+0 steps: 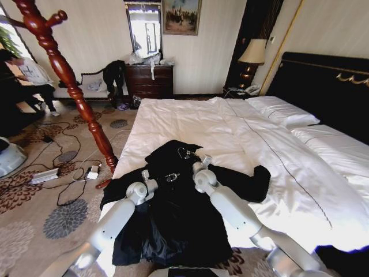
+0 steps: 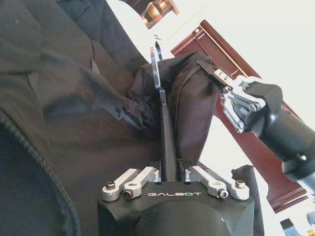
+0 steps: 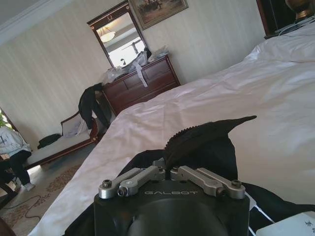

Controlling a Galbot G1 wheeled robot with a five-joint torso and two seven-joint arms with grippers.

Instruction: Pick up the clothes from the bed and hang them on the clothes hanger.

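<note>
Left hand grips a hanger, right hand grips one black coat [image 1: 173, 219] on bed [image 1: 300, 167].

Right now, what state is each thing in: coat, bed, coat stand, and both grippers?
coat: lying spread on the bed, collar area lifted in folds
bed: made, white duvet flat
coat stand: standing beside the bed, nothing hung on it
left gripper: shut on a clothes hanger
right gripper: shut on a raised fold of coat

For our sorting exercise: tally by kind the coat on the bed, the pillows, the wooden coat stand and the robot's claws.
Coat: 1
Pillows: 2
Coat stand: 1
Claws, left claw and right claw: 2
Total: 6
</note>
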